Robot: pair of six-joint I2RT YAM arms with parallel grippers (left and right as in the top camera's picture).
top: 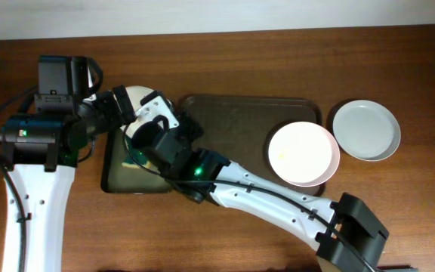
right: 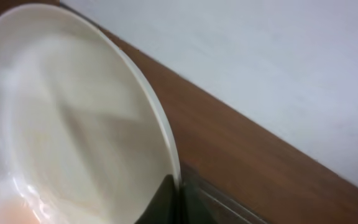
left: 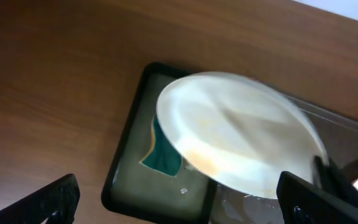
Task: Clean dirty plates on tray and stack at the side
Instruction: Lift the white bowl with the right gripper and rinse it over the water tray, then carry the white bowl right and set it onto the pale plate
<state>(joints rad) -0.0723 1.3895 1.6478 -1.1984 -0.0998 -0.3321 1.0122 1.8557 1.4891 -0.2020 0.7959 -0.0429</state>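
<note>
Right gripper (right: 171,198), jaws clamped on the rim of the held plate (right: 73,124), held it tilted over the small tray (top: 112,180), probably so that loosened dirt would fall there and not on the table (top: 225,60). Sponge (left: 163,157) lay in that small tray under the plate's low edge, handy for wiping. Left gripper (left: 176,190), at 10 o'clock of the plate, hung empty with jaws wide apart, seemingly ready for the sponge. Toward 3 o'clock on the tray (top: 232,113) sat a second plate (top: 303,153). Beyond it, on bare table, lay a third plate (top: 365,130), apparently the stack's start.
</note>
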